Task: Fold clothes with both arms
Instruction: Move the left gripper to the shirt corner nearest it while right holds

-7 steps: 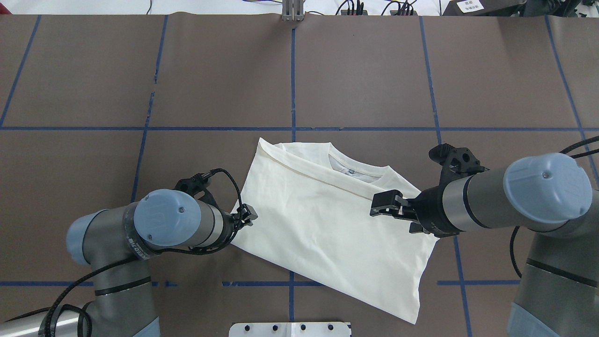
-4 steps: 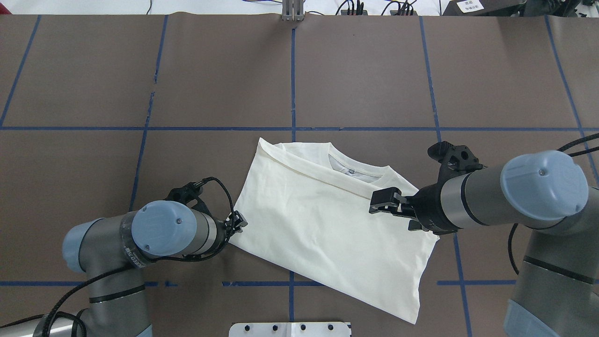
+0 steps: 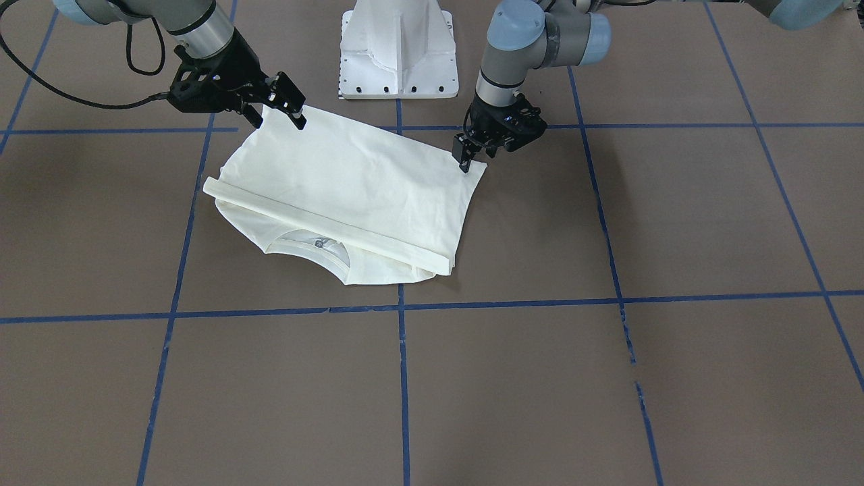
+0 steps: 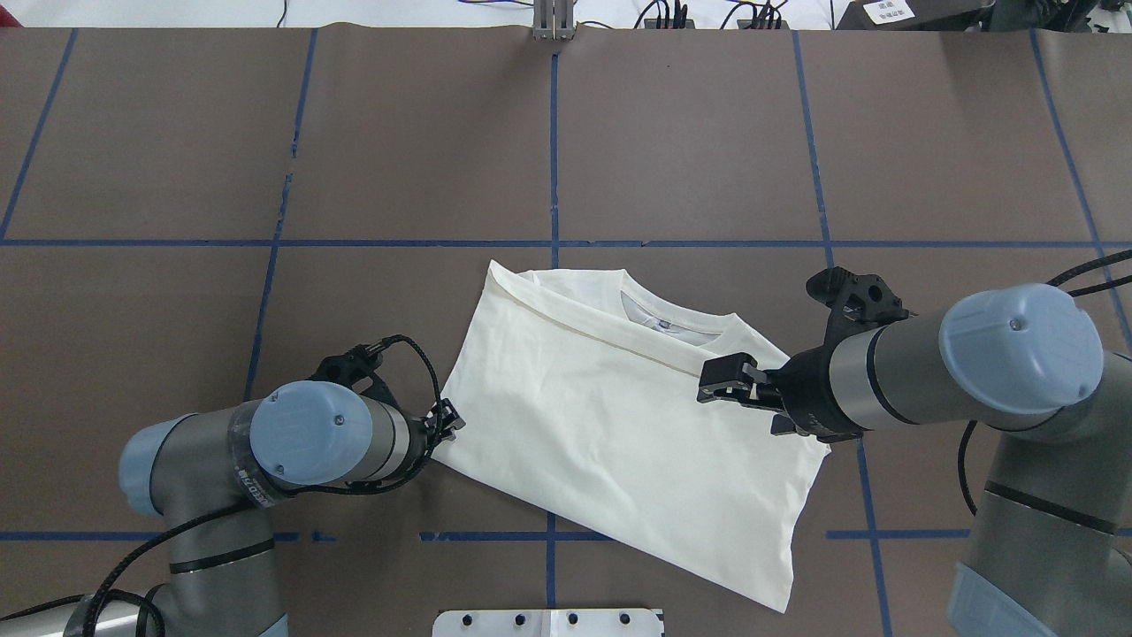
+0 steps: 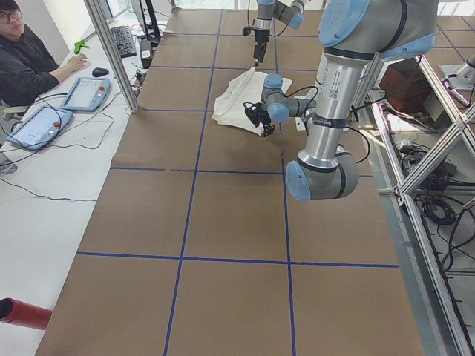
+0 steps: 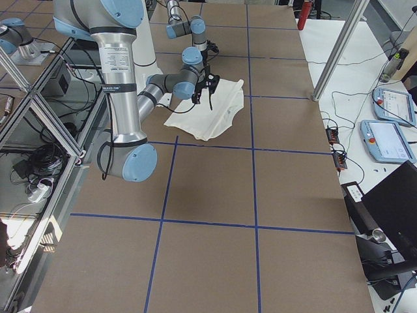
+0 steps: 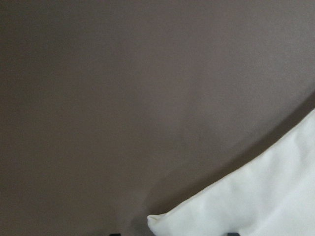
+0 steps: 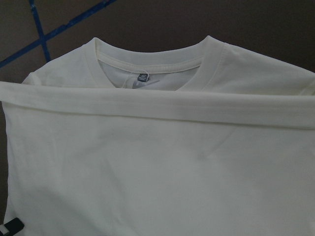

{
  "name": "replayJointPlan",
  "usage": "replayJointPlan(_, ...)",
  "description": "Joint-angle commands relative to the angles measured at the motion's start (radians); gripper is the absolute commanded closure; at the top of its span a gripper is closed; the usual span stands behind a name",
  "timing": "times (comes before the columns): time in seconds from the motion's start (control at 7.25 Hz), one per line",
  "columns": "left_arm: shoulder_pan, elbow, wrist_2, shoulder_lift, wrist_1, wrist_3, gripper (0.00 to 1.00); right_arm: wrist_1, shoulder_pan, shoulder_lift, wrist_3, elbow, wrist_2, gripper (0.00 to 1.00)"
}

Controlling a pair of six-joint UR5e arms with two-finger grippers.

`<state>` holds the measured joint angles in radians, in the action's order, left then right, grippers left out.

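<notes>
Overhead exterior, pedestal base point(image 4: 548, 622) near T-shirt point(image 4: 610, 425)

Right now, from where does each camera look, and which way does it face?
Front-facing: across the table, facing the robot; right arm, left arm, pedestal, T-shirt.
Overhead: behind the robot, looking down; both arms.
Exterior left: table's left end; left arm near.
Exterior right: table's right end; right arm near.
Left wrist: down at a T-shirt corner; no arm visible.
Right wrist: down at the collar; one fingertip.
Both wrist views share the T-shirt.
</notes>
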<state>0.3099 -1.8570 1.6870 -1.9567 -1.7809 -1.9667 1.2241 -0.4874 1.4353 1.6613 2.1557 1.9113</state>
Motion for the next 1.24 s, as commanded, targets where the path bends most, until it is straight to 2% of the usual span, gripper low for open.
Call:
replayJointPlan(0.0, -0.002, 0.002, -0.004, -0.001, 0.000, -0.001, 0.31, 0.000, 0.000, 0.001, -0.002, 0.000, 0.002, 0.00)
replayJointPlan(0.28, -0.009, 0.007, -0.006, -0.002, 0.002, 0.000, 0.51, 0.000, -0.002, 0.001, -0.002, 0.000, 0.002, 0.00)
replayJointPlan(0.55, -0.009, 0.007, -0.004, -0.005, 0.000, 0.000, 1.00, 0.000, -0.002, 0.001, -0.002, 0.000, 0.002, 0.00)
replayJointPlan(0.97, 0.014, -0.007, -0.001, -0.007, 0.009, 0.014, 1.00, 0.000, -0.006, 0.001, -0.002, 0.000, 0.002, 0.00)
replayJointPlan(1.1, 0.035, -0.010, -0.001, -0.017, 0.064, 0.035, 1.00, 0.000, -0.008, 0.002, -0.002, 0.000, 0.003, 0.00)
